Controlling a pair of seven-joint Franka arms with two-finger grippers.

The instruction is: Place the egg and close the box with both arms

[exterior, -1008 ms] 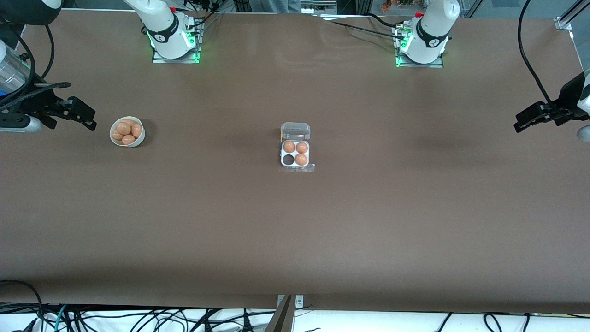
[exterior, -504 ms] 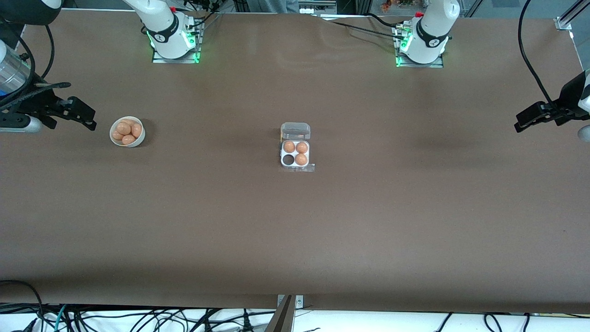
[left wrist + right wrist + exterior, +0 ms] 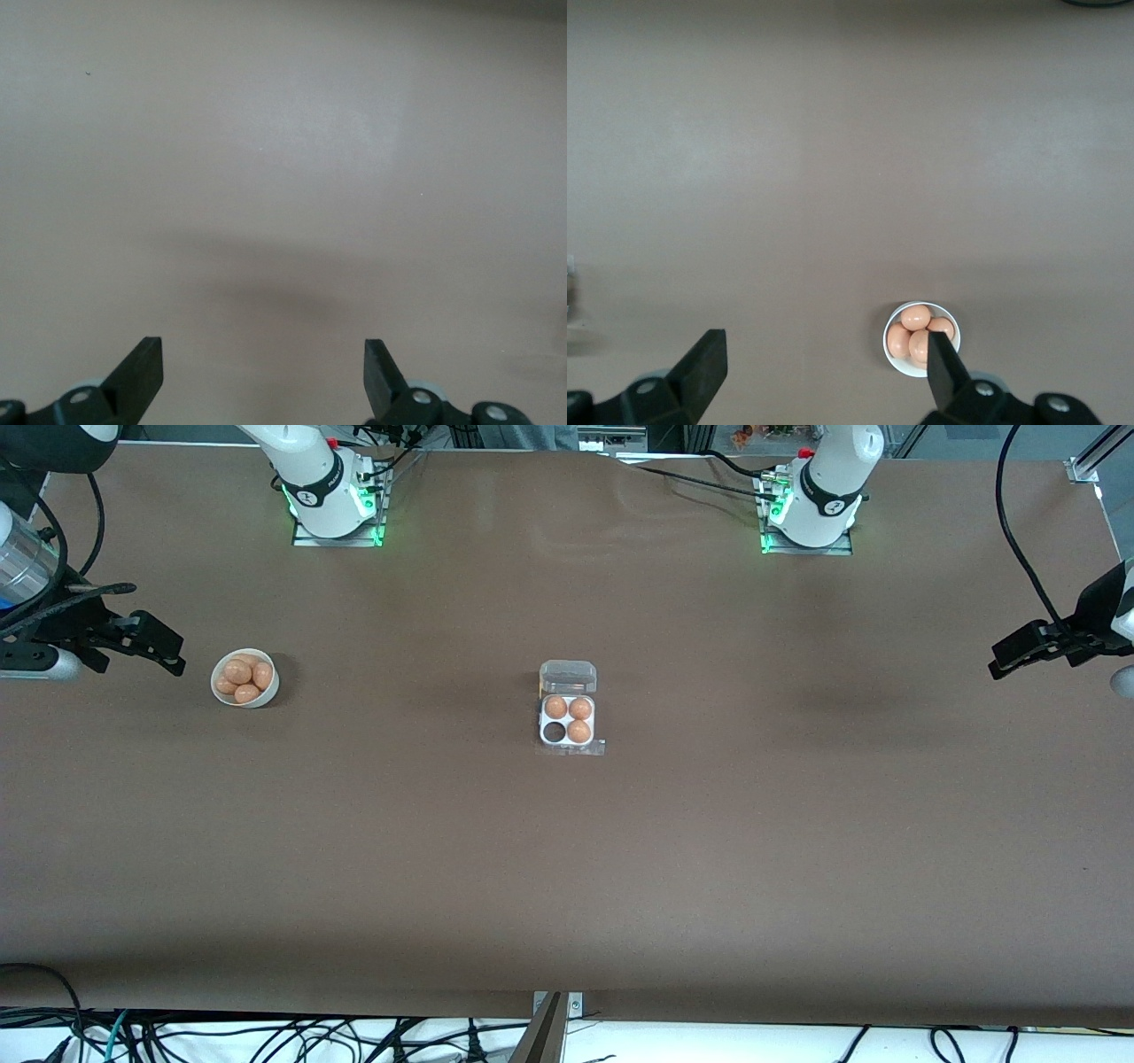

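Nothing has moved over the last second: both arms hold the same poses and the eggs lie as they did, so the task has not really begun.

At the right arm's end of the table, the right gripper (image 3: 146, 642) hangs over the table edge, fingers spread and empty. Just beside it, toward the middle, sits the bowl (image 3: 245, 678) with a few brown eggs (image 3: 241, 676); the right wrist view shows one finger partly covering the bowl (image 3: 921, 339).

In the middle of the table stands the box (image 3: 567, 720), its clear lid (image 3: 568, 677) tipped open toward the robot bases. Three cups hold eggs; the fourth cup (image 3: 555, 732) is empty.

At the left arm's end, the left gripper (image 3: 1019, 657) waits spread over bare table (image 3: 283, 177). Both arms are cut off by the front view's edges, and how many eggs the bowl holds is hard to tell.
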